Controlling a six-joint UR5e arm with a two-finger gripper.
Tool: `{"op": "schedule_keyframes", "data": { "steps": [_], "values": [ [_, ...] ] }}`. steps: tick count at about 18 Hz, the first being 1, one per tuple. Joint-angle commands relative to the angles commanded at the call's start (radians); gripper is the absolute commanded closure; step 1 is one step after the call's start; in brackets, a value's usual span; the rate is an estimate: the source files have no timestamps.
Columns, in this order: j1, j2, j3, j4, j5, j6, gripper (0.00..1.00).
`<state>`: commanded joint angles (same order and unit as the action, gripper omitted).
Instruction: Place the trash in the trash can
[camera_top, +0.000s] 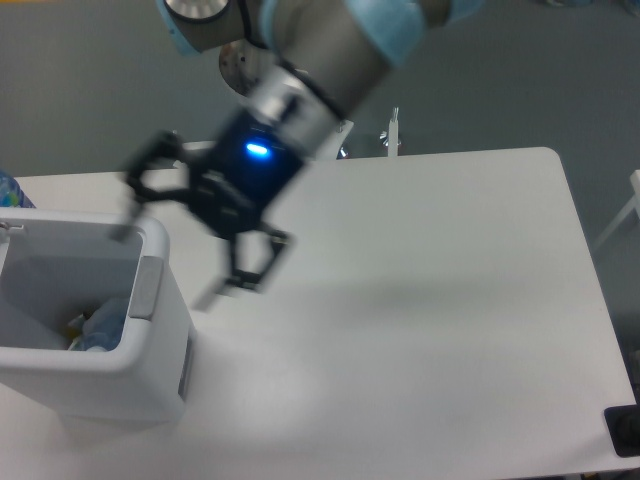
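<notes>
The white trash can (150, 370) stands at the table's front left corner, with a grey tab on its right side. Inside it, near the bottom right, lies the clear crushed bottle (103, 325) with a bit of other trash beside it; the rest of the trash is hidden by the can's walls. My gripper (168, 262) hangs in the air just right of the can's rim, motion-blurred, its black fingers spread wide and open with nothing between them.
The white table (420, 300) stretches to the right of the can. The arm's white base post (275, 130) stands behind the table's far edge. A blue-labelled object (8, 190) peeks in at the far left edge.
</notes>
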<state>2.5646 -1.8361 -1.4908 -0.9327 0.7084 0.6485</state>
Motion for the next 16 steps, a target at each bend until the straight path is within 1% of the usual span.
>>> {"op": "schedule_keyframes", "data": {
  "steps": [2, 4, 6, 7, 9, 10, 11, 12, 13, 14, 16],
  "values": [
    [0.041, -0.005, -0.046, -0.002, 0.087, 0.101, 0.0],
    [0.089, -0.014, -0.075, -0.002, 0.163, 0.199, 0.0],
    [0.138, -0.028, -0.095, -0.002, 0.183, 0.316, 0.0],
    [0.156, -0.038, -0.097, -0.003, 0.213, 0.368, 0.0],
    [0.163, -0.052, -0.097, -0.008, 0.371, 0.446, 0.0],
    [0.163, -0.058, -0.098, -0.009, 0.467, 0.485, 0.0],
    [0.158, -0.078, -0.088, -0.017, 0.587, 0.535, 0.0],
    [0.146, -0.081, -0.091, -0.026, 0.685, 0.586, 0.0],
    [0.122, -0.083, -0.092, -0.031, 0.738, 0.62, 0.0],
    [0.106, -0.083, -0.097, -0.032, 0.761, 0.637, 0.0],
    [0.103, -0.084, -0.095, -0.032, 0.773, 0.642, 0.0]
  ]
}}
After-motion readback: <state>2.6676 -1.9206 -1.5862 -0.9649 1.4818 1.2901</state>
